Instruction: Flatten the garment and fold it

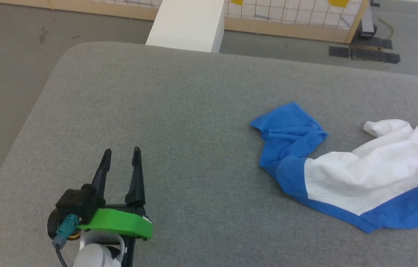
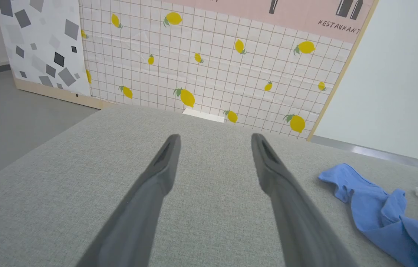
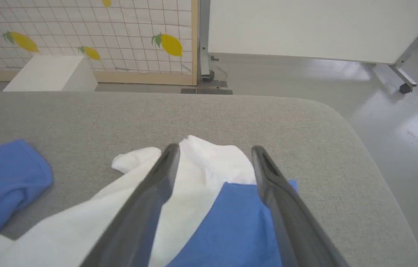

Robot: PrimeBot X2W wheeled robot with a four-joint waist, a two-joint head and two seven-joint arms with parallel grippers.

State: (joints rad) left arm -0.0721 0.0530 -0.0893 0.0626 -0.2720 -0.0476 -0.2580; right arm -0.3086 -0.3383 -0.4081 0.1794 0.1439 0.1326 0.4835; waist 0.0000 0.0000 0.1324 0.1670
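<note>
The garment [image 1: 357, 174], a white T-shirt with bright blue sleeves, lies crumpled on the right side of the grey padded table [image 1: 179, 111]. One blue sleeve [image 1: 290, 133] is bunched toward the table's middle. My left gripper [image 1: 121, 152] is open over bare table at the lower left, well away from the cloth. In the left wrist view the garment [image 2: 383, 211] lies off to the right of my gripper [image 2: 215, 138]. My right gripper [image 3: 214, 149] is open above the garment [image 3: 209, 200], fingers spread over white and blue cloth, holding nothing.
A white block [image 1: 188, 24] stands beyond the table's far edge. A lemon-patterned grid panel [image 2: 212, 59] with a wooden frame lines the back. Grey floor [image 3: 398, 111] drops off past the table's rounded right corner.
</note>
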